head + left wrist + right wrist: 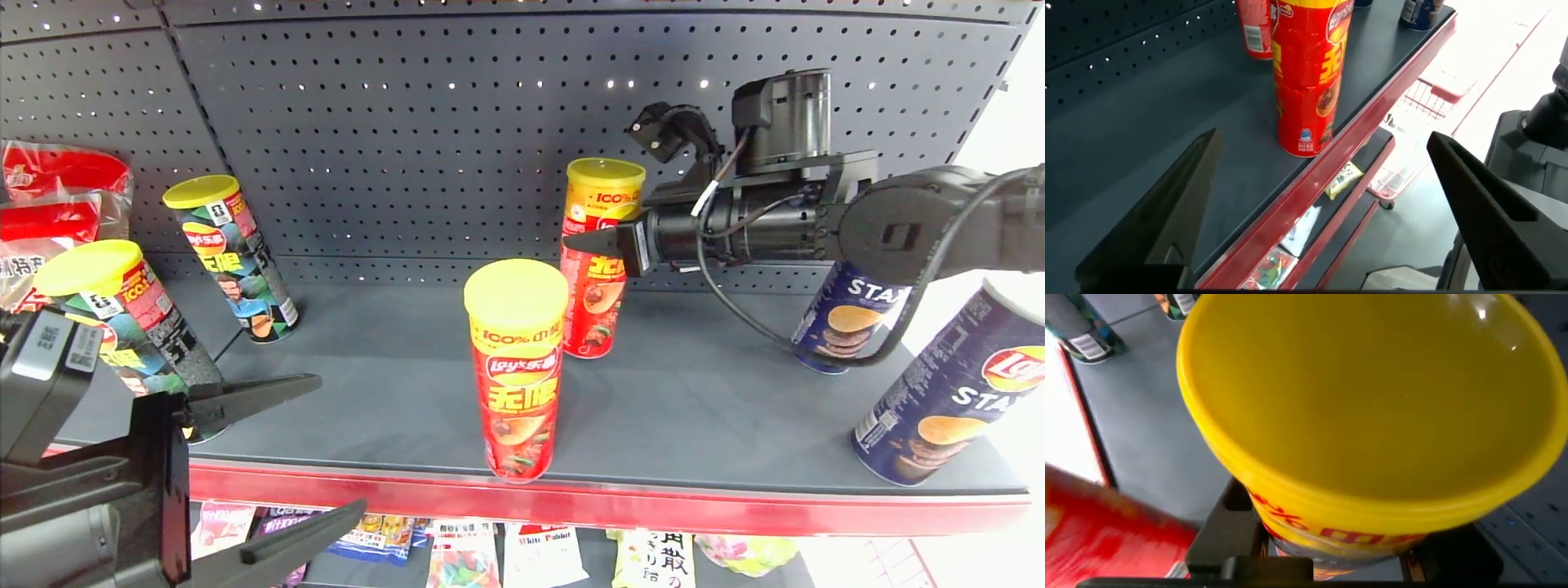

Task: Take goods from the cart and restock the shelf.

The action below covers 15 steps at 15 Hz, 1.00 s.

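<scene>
Restock partly done, by my read: the shelf [694,392] carries five chip cans, with a sixth being placed, all upright, spaced apart. The near red can [516,367] stands at the front edge, middle. The far red can [594,269] is held behind it and slightly right, near the back panel, base seemingly still above the shelf. The right gripper [608,242] comes in from the right and pinches this far red can just under its yellow lid [1372,400], so this placement looks not yet released. The left gripper [341,441] sits near-left below the shelf edge, claw spread wide, nothing in it. Two dark cans [233,257] stand at left, two blue cans [947,392] at right, red bags [57,188] far left. Left to do, likely: set down and let go of the far red can, fetch more. Containers: every can has its lid on, contents hidden. The cart [1429,86] shows faintly past the shelf edge; its load cannot be told. Snack packets [539,555] lie on the lower tier.
</scene>
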### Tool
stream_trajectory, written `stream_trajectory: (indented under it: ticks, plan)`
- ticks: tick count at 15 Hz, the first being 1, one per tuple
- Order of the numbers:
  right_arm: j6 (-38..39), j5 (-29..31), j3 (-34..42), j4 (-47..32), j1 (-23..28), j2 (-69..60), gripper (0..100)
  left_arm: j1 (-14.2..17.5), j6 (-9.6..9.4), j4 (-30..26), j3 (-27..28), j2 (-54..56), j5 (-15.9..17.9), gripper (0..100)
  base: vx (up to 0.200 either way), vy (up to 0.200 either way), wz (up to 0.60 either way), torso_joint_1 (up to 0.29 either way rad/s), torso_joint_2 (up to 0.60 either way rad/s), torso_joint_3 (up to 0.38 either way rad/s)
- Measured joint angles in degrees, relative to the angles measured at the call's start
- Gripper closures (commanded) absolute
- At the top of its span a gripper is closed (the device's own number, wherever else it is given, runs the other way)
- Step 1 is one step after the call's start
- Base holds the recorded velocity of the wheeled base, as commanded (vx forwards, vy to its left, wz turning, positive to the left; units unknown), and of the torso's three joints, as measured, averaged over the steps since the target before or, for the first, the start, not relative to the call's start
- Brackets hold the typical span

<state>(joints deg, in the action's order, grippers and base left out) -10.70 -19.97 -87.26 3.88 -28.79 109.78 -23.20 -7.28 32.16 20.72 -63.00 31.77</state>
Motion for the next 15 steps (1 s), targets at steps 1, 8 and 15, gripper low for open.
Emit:
stream_trajectory:
  ticks: [1, 8, 15]
  plan:
    - [0.0, -0.1, -0.9, 0.0, -0.2, 1.2, 100, 0.0, 0.04, 0.0, 0.0, 0.0, 0.0, 0, 0.000, 0.000, 0.00, 0.000, 0.00, 0.000]
    - [0.5, 0.0, -3.4, 3.1, -1.4, 5.7, 100, 0.0, 0.06, 0.0, -0.3, 0.0, -0.5, 0, 0.000, 0.000, 0.00, 0.000, 0.00, 0.000]
    - [1.6, 0.1, -3.3, 3.2, -2.3, 6.5, 100, 0.0, 0.06, 0.0, -0.9, 0.8, -0.9, 0, 0.000, 0.000, 0.00, 0.000, 0.00, 0.000]
